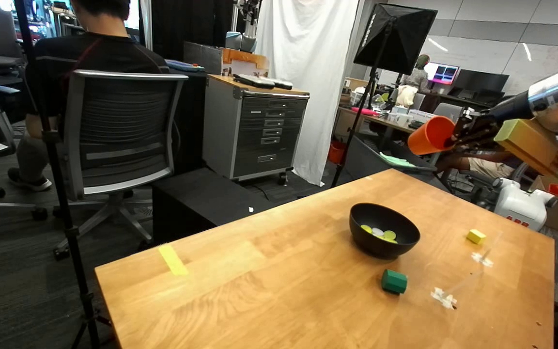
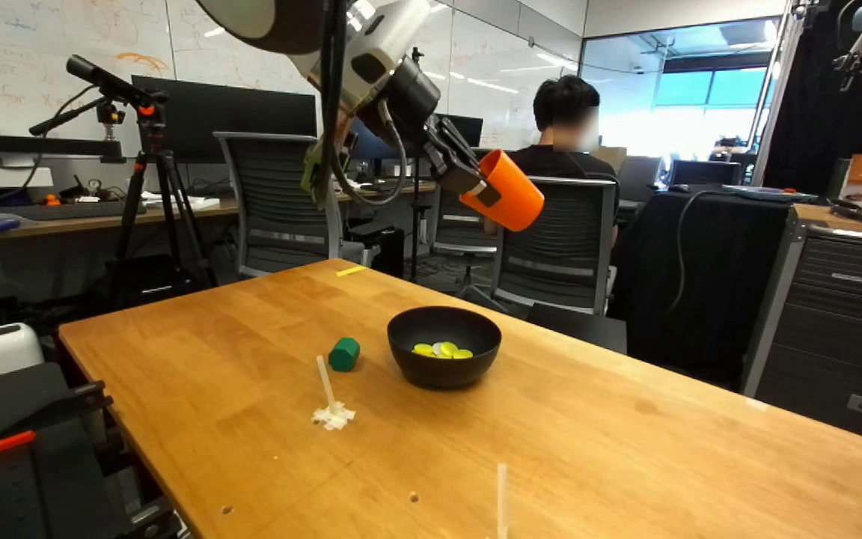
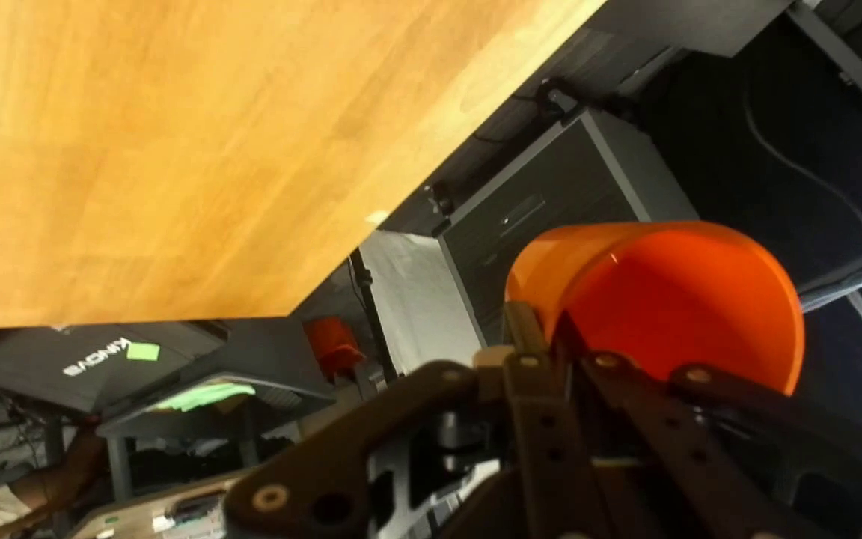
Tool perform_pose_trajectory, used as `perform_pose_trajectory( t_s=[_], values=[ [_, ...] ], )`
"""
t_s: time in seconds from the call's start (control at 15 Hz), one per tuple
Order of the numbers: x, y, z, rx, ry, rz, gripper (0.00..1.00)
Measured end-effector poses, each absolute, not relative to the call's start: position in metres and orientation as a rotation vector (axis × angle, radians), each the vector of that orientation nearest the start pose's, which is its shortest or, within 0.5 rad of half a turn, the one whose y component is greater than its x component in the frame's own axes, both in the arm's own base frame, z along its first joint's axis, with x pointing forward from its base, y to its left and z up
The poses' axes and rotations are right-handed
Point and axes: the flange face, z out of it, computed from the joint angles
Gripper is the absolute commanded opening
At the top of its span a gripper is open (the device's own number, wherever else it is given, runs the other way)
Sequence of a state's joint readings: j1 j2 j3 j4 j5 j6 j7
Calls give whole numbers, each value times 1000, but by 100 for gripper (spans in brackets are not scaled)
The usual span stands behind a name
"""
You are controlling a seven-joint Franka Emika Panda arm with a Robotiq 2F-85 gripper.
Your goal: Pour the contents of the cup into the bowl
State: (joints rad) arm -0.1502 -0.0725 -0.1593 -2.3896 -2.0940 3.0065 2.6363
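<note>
The orange-red cup (image 1: 424, 138) is held tilted in the air, high above the table; it also shows in an exterior view (image 2: 515, 196) and the wrist view (image 3: 678, 299). My gripper (image 3: 543, 333) is shut on the cup's wall at the rim, one finger inside, one outside. The gripper also shows in both exterior views (image 1: 453, 138) (image 2: 482, 183). The cup's mouth faces back toward the gripper; the visible inside looks bare. The black bowl (image 1: 373, 248) (image 2: 442, 374) stands upright on the table, apart from the cup. The yellow-green contents (image 1: 379, 233) (image 2: 442, 349), with a whitish piece among them, lie inside the bowl.
A green block (image 1: 394, 281) (image 2: 344, 355) lies close to the bowl on the wooden table (image 1: 259, 291). A small yellow block (image 1: 476, 236) lies farther off. Thin pale sticks (image 2: 326, 382) stand up from taped spots on the table. A chair (image 1: 124, 131) stands beyond the table.
</note>
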Motion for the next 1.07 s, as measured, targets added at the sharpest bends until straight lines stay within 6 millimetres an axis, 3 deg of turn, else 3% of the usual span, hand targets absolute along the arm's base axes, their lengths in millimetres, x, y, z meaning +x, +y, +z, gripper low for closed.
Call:
perform_pose_trajectory(
  t_s=[0.27, 0.53, 1.07],
  values=[
    [451, -107, 337, -2520, 1320, -1126, 1],
    [443, -130, 299, -2527, 1399, -941, 1],
    [409, -122, 217, -2577, 1521, -615, 1]
  ],
)
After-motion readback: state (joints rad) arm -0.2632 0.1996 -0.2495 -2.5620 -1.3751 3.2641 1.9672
